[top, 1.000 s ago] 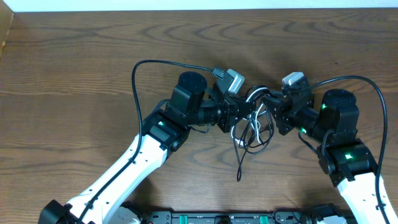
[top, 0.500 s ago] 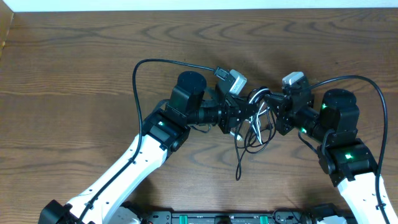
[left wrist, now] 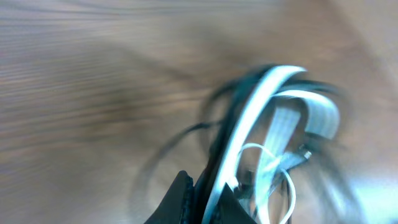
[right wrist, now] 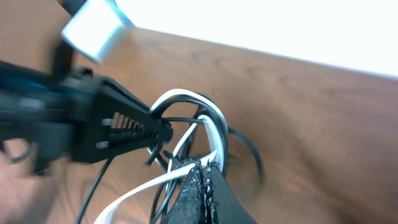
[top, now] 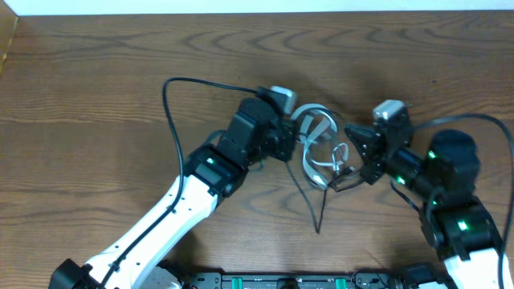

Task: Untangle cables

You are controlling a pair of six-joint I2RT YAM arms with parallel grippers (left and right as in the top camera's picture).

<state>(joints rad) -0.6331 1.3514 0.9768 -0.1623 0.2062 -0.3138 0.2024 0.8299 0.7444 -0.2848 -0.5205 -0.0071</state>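
- The step in hand, as I judge it, is making sure of a second hold for the pull-apart. I hold the cables (top: 320, 148) with my left gripper, and the knot sits in the gap between my grippers.
- My left gripper (top: 295, 138) is clamped on the bundle's left edge. The left wrist view is badly blurred, but a broad white strand (left wrist: 249, 134) runs down between my fingertips, with dark cord alongside it.
- My right gripper (top: 351, 160) is closed at the right edge. In the right wrist view its tips meet by a thin white cord, though I cannot tell whether a black one, or any cord at all, is pinched between them.
- The bundle hangs between the two grippers, near the middle of the surface (top: 96, 80) and towards my side. White loops arch upward, and one black strand (top: 320, 213) trails down towards my base.
- I cannot tell whether the loops are lifted clear of the surface or brushing it.
- My left arm reaches in diagonally from the lower left, wrist bent so the gripper points right. My right arm comes from the lower right, gripper pointing left and slightly down. The two face each other, close but not touching.
- Next, I think I should make sure my right gripper has the cables too, then draw the grippers apart slowly and evenly, watching which loop tightens.
- If a crossing cinches instead of slipping, I would ease off, release one side, and regrasp a single strand or plug end.
- The loose black strand looks like the easiest one to thread out first.
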